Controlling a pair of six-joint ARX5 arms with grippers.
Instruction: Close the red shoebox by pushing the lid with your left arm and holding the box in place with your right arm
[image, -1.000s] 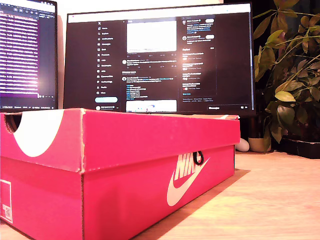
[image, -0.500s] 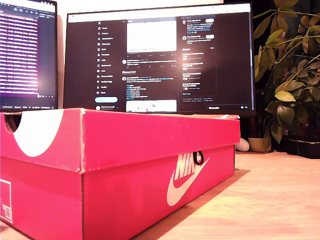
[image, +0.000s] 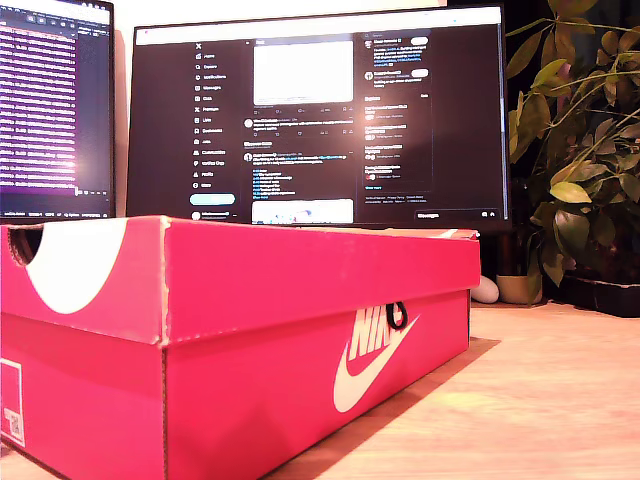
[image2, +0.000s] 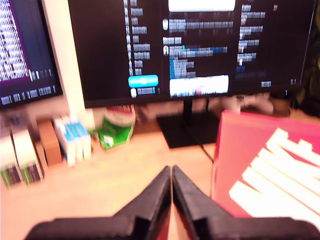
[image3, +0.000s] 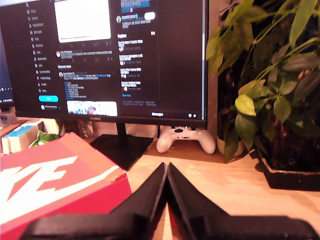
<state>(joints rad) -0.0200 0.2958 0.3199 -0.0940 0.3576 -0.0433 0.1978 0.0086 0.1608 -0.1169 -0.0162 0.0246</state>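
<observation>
Still, the shoebox (image: 250, 330) lid (image: 300, 270) stays shut, unmoved.

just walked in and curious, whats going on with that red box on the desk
Nothing is touching the red shoebox at this moment. Its lid sits down on the box on the wooden desk, in front of the monitors. My first gripper and my second gripper are both shut and empty, one hanging beside each end of the box. No arm shows in the exterior view.

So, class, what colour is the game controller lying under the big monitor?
White: the game controller shows best in the second wrist view, beside the leafy potted plant.
</observation>
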